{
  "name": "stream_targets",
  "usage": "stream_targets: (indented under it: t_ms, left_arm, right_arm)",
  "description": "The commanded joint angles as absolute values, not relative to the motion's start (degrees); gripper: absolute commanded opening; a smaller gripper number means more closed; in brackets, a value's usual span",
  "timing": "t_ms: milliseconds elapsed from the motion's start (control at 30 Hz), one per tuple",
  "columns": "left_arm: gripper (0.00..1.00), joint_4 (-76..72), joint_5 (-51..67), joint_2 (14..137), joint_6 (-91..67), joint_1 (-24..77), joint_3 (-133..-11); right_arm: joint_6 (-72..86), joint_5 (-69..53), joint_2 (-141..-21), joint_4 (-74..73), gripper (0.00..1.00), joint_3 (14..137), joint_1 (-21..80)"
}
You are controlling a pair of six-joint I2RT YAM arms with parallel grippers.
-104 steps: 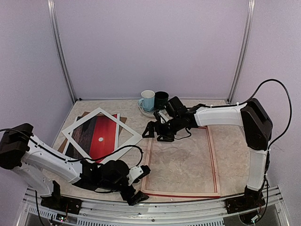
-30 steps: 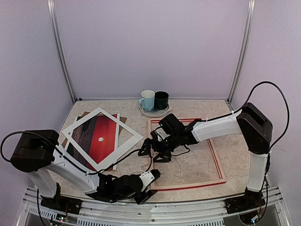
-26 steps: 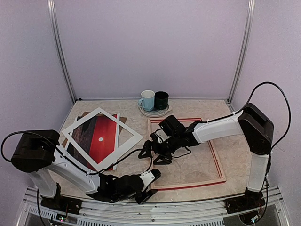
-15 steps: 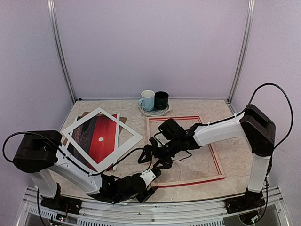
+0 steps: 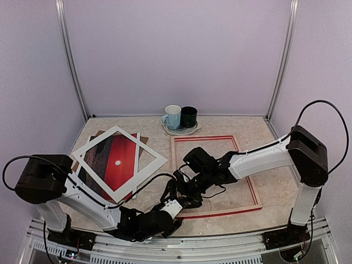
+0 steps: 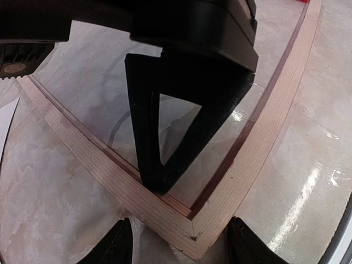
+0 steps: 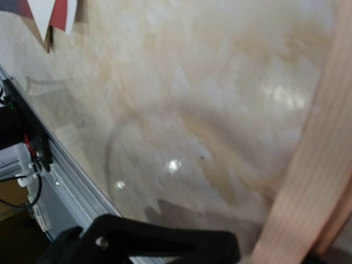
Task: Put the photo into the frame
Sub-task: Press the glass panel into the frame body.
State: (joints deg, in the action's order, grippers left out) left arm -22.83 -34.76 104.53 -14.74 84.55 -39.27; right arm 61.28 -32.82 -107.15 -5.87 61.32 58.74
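- We find the overhead view bright and evenly lit from above, sharp throughout, with only soft, short shadows under the arms on the bench (image 5: 247,125).
- In the left wrist view, white glare streaks the bench at right, and the left fingers (image 6: 115,245) blur at the near edge.
- The right wrist view is soft all over, with small glints, and the frame (image 7: 308,181) is smeared.

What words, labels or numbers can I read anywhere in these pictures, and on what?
None can be read.
The photo, the frame, the blue mug and the black mug show no writing in any view.
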Motion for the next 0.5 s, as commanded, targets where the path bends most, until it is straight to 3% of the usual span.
stream_targets:
  t_ms: [0, 233, 467]
  left_arm:
    - [0.58, -23.96, -46.52, 104.8, -17.03, 83.85, -42.88]
    - [0.66, -22.11, -50.64, 104.12, -16.95, 87.38, -43.15]
    - [0.79, -18.19, -54.33, 99.58, -17.98, 93.39, -42.44]
  right_arm:
    - [61.95, -33.67, -107.23, -11.19, 0.99, 59.16, 62.62]
    - [59.72, -30.02, -105.46, -12.32, 0.99, 60.34, 61.5]
    - [57.78, -25.53, -96.76, -13.83, 0.99, 63.38, 57.33]
